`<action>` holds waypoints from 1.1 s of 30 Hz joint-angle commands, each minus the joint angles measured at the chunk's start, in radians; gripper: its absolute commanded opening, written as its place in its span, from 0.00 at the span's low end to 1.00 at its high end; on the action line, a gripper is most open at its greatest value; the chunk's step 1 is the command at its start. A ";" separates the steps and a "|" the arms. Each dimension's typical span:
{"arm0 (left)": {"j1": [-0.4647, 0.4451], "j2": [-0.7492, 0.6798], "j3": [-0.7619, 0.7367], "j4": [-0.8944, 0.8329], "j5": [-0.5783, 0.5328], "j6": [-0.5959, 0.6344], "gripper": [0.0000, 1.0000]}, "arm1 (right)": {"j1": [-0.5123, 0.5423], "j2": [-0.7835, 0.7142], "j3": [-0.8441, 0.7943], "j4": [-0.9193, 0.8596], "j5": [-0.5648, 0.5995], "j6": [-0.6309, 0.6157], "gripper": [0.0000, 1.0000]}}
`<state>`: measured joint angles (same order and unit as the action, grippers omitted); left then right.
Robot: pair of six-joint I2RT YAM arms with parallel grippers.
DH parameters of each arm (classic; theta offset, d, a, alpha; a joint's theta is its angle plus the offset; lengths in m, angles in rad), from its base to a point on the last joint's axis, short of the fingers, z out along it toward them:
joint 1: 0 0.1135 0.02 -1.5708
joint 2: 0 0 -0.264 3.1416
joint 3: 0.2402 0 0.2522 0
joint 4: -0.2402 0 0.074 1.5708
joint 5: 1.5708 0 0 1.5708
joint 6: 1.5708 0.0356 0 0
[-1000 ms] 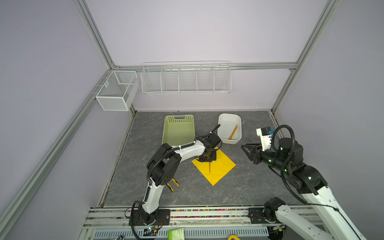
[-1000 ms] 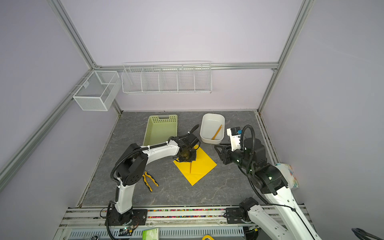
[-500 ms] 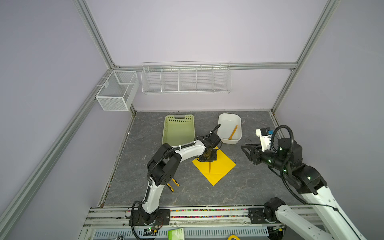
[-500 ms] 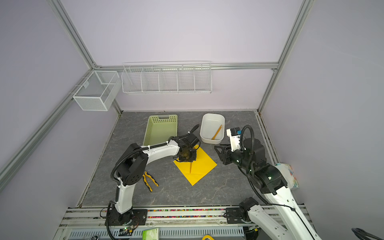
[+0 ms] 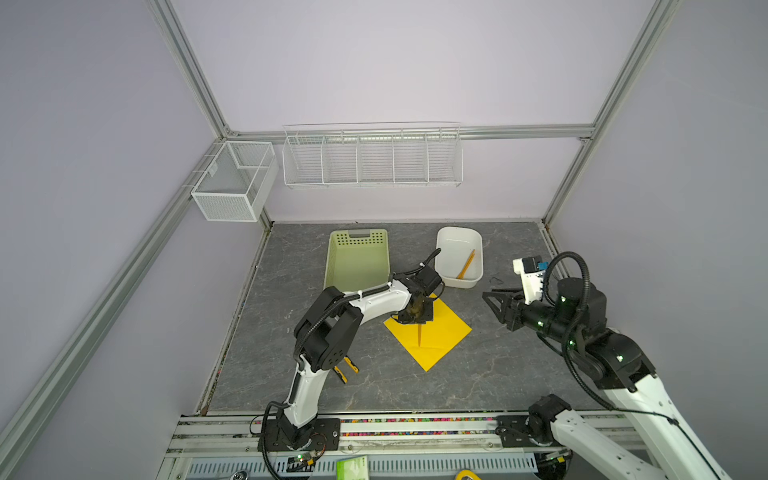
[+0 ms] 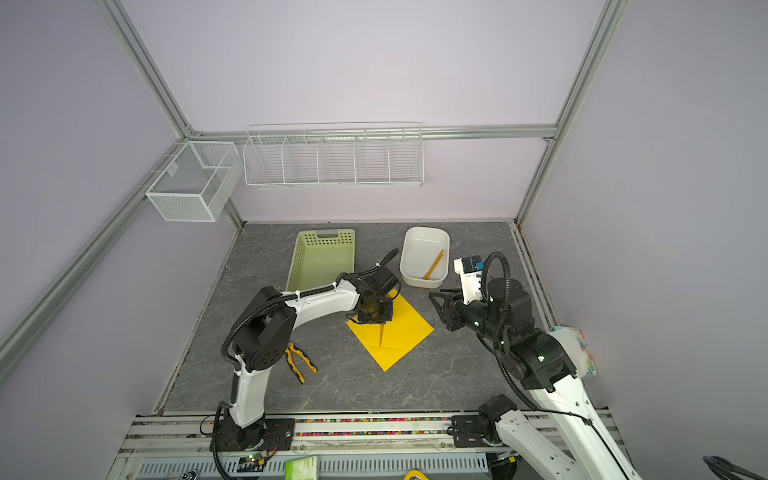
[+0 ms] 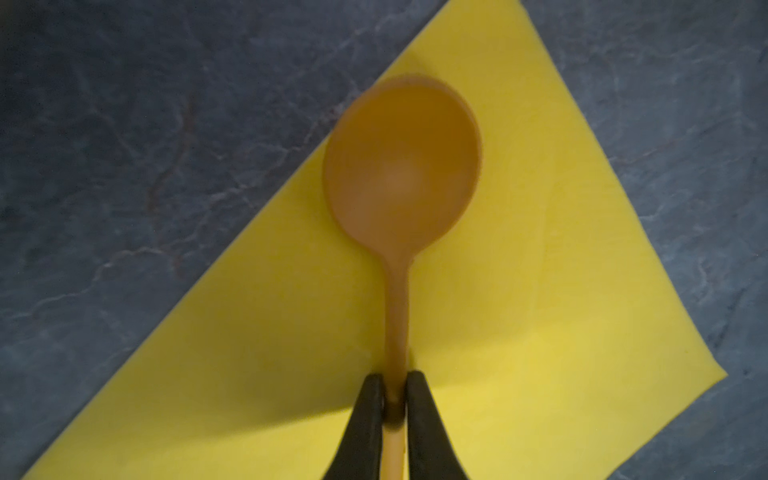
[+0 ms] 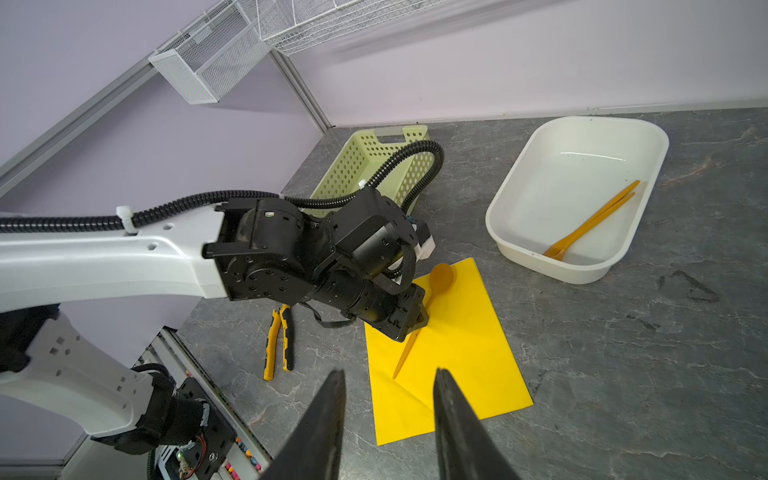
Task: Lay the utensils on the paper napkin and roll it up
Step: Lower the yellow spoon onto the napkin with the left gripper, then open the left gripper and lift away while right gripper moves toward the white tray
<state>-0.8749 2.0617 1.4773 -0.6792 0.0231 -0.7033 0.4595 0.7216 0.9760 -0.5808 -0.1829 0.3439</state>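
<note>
Now you're laying the spoon (image 7: 403, 166) on the paper napkin (image 7: 540, 291), left gripper (image 7: 393, 399) pinching its handle. Right gripper (image 8: 389, 371) is hovering beside, fingers (image 8: 324, 415) spread, empty. Next you're needing a clean release, then the remaining utensil (image 8: 590, 224) from the white tub (image 8: 494, 232).

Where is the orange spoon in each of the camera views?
In a top view: orange spoon, only its handle showing, just below picture centre, under the left gripper.
In a top view: same spot, again handle only.
Left wrist: fills the centre, handle between the shut jaws.
Right wrist: near centre, bowl beyond the left gripper.
Shared landmark: the yellow napkin beneath it.
</note>
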 commanded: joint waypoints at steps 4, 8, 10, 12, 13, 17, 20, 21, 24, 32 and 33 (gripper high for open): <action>0.005 -0.016 0.006 -0.008 -0.013 -0.021 0.10 | -0.004 -0.021 -0.011 -0.014 0.004 -0.010 0.39; 0.005 -0.024 -0.003 -0.002 -0.014 -0.026 0.09 | -0.004 -0.024 -0.011 -0.015 0.005 -0.007 0.39; 0.005 -0.026 -0.003 -0.004 -0.018 -0.026 0.11 | -0.005 -0.024 -0.013 -0.015 0.005 -0.007 0.39; 0.006 -0.031 -0.004 -0.005 -0.020 -0.027 0.15 | -0.004 -0.025 -0.013 -0.015 0.004 -0.005 0.39; 0.004 -0.035 -0.006 -0.005 -0.019 -0.028 0.17 | -0.004 -0.025 -0.012 -0.015 0.003 -0.004 0.39; 0.005 -0.056 -0.005 -0.009 -0.019 -0.027 0.20 | -0.004 -0.025 -0.010 -0.016 0.005 -0.005 0.39; 0.005 -0.080 -0.009 -0.011 -0.019 -0.030 0.21 | -0.004 -0.020 -0.011 -0.012 0.007 -0.002 0.39; 0.005 -0.093 -0.012 -0.013 -0.021 -0.030 0.21 | -0.004 -0.015 -0.012 -0.009 0.007 -0.001 0.39; 0.005 -0.135 -0.017 -0.022 -0.031 -0.027 0.21 | -0.005 0.005 -0.013 -0.001 0.007 0.001 0.39; 0.037 -0.293 -0.079 -0.008 -0.033 -0.002 0.20 | -0.005 0.129 0.018 0.013 0.031 0.019 0.39; 0.044 -0.319 -0.087 -0.013 -0.036 0.010 0.20 | -0.005 0.150 0.027 0.010 0.037 0.024 0.39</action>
<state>-0.8532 1.8034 1.4185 -0.6792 0.0139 -0.7170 0.4595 0.8310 0.9771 -0.5865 -0.1715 0.3489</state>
